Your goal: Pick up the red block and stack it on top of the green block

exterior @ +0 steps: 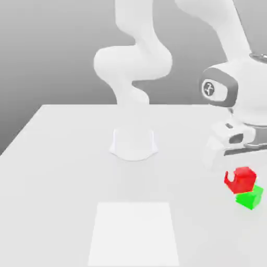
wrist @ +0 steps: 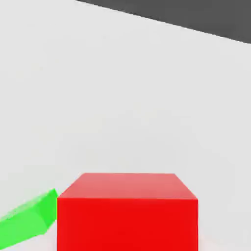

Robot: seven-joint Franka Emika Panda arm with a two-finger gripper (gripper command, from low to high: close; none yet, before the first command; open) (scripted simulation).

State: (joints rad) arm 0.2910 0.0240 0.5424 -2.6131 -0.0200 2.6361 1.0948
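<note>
Red block (exterior: 241,179) partly hides green block (exterior: 250,198) (lower corner showing)

White table (exterior: 57,172) – paler square patch (exterior: 134,233) near front edge.

You had the red block (wrist: 127,215) close in the foreground, its top face and one side showing. The green block (wrist: 27,220) sat just beside it, tilted, on the pale bench (wrist: 122,98).
</note>
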